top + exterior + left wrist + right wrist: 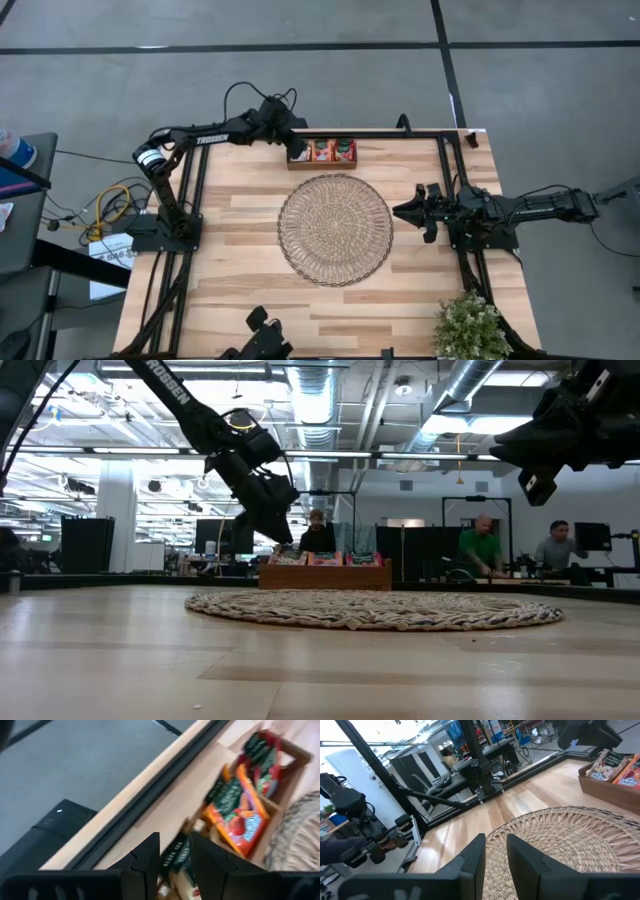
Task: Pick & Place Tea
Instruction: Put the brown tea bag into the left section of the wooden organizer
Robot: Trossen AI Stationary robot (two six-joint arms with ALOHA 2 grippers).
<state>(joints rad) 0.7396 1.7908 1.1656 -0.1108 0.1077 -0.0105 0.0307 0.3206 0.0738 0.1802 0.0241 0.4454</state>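
Red, orange and pale tea sachets (330, 150) stand on edge in a brown wooden tray (322, 162) at the table's far edge; they also show in the left wrist view, tea sachets (235, 815), and low view, tray (325, 576). My left gripper (292, 143) reaches down toward the tray's left end and is part open above a pale sachet with a dark green patch. The round woven mat (335, 228) lies flat mid-table. My right gripper (400, 212), shut, hovers off the mat's right rim, raised above the table (535, 480). My left gripper (175, 865) nears the pale sachet's dark green upper part (176, 851) with the two fingers apart, coming from above and slanting down. The sachet still stands in the tray's left compartment among the others; its lower part is hidden by the fingers.
A potted plant (470, 325) stands at the table's near right corner. Black frame rails run along the far edge and both sides. Bare wood lies around the mat. People (482, 550) stand in the room beyond the table.
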